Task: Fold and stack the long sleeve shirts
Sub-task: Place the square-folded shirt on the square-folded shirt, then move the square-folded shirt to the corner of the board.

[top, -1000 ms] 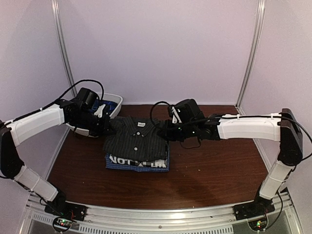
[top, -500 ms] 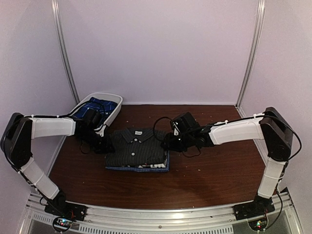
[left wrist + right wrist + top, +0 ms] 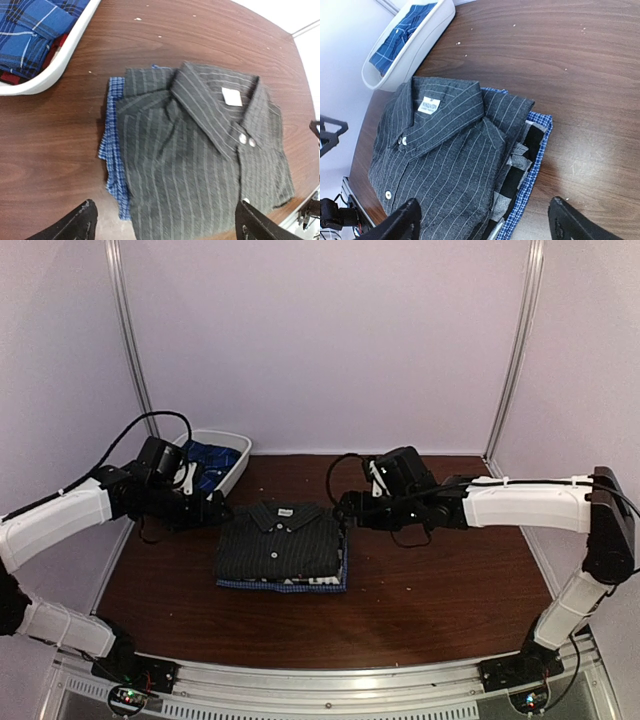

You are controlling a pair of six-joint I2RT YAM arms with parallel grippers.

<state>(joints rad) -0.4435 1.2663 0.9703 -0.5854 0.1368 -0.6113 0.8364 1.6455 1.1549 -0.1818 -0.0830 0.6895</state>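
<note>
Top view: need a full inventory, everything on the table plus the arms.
pinstripe shirt: 1, charcoal with pale stripes, folded, top of the stack mid-table
black-white shirt: 1, checked, in the stack under the pinstripe, only an edge shows
blue-check shirt: 1, blue and white, bottom of the stack
bin: 1, white, far left corner of the table
plaid cloth: 1, blue, inside the bin
table: 1, dark brown wood
left pincer: 1, black, open, at the stack's left edge
right pincer: 1, black, open, at the stack's right edge
</note>
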